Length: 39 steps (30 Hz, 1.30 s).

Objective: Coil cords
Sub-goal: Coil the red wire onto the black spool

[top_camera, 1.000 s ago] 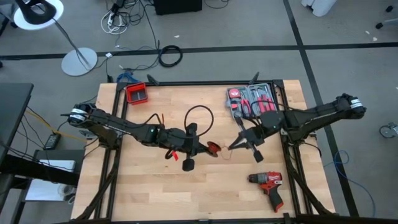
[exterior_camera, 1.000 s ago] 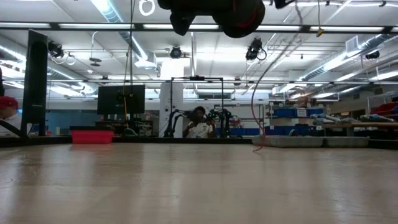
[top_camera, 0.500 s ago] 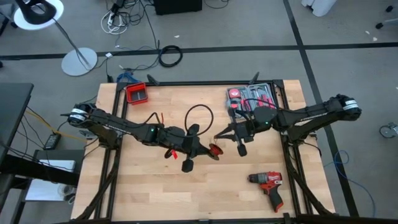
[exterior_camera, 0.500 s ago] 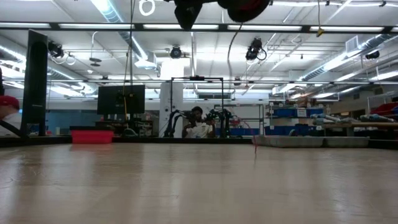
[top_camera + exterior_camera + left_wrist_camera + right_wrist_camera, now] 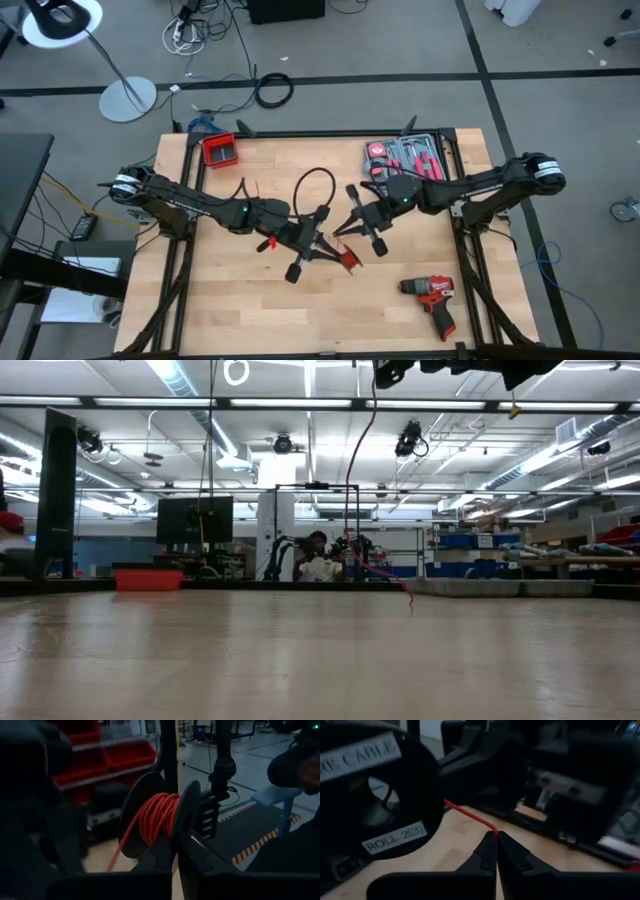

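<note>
My left gripper (image 5: 325,245) is over the middle of the table, shut on a small black spool (image 5: 349,259) wound with red wire (image 5: 157,817). My right gripper (image 5: 340,229) is just to the spool's right and far side, shut on the red wire's free strand (image 5: 470,816). A thin black wire loop (image 5: 316,186) arcs over the table behind the left gripper, with small red clips (image 5: 258,188) near it. In the low view a thin wire (image 5: 356,470) hangs from the grippers down to the table (image 5: 408,596). My left gripper pinches one black flange of the spool at its rim (image 5: 186,827) between its two fingers. The spool is lifted clear of the table. My right gripper pinches the red strand (image 5: 492,830) at its fingertips, a short way from the labelled spool (image 5: 395,837). The strand runs straight from the spool to the fingers.
A red drill (image 5: 432,298) lies near the front right. A tray of red-handled tools (image 5: 405,160) sits at the back right, a red bin (image 5: 219,150) at the back left. A thick black cable ring (image 5: 273,90) lies on the floor beyond the table.
My right gripper has gone toward the table's left, up to the spool. My left gripper has turned and the spool has shifted a little toward the near edge. In the low view the hanging wire has swung toward the left.
</note>
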Each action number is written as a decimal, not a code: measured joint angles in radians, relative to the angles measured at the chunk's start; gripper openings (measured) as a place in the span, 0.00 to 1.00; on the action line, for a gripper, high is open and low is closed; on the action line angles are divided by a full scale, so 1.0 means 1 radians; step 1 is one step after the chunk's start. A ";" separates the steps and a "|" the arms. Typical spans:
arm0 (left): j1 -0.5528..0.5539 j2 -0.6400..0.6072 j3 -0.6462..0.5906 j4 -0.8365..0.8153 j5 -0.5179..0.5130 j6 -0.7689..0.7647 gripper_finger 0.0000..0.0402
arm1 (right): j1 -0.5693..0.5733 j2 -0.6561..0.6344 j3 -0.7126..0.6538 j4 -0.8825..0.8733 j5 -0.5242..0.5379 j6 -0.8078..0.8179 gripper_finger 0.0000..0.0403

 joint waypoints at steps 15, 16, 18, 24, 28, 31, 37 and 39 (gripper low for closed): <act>-0.004 0.000 0.000 0.024 -0.156 0.151 0.02 | 0.086 0.002 -0.025 -0.108 0.088 0.270 0.10; -0.005 0.000 0.000 0.024 -0.162 0.156 0.02 | 0.094 0.002 -0.038 -0.099 0.111 0.277 0.11; -0.012 0.000 0.000 0.020 -0.180 0.172 0.02 | 0.114 0.002 -0.068 -0.059 0.145 0.283 0.12; -0.020 0.000 0.000 0.021 -0.186 0.178 0.02 | 0.141 -0.012 -0.169 0.046 0.214 0.319 0.10; -0.020 0.000 0.000 0.024 -0.185 0.174 0.02 | 0.145 -0.019 -0.231 0.125 0.215 0.343 0.08; -0.020 0.000 0.000 0.025 -0.184 0.172 0.02 | 0.145 -0.019 -0.271 0.178 0.215 0.356 0.06; -0.020 0.001 0.000 0.028 -0.183 0.169 0.02 | 0.145 -0.019 -0.327 0.259 0.215 0.368 0.03; -0.020 0.001 -0.001 0.024 -0.183 0.167 0.02 | 0.145 -0.019 -0.339 0.268 0.215 0.369 0.03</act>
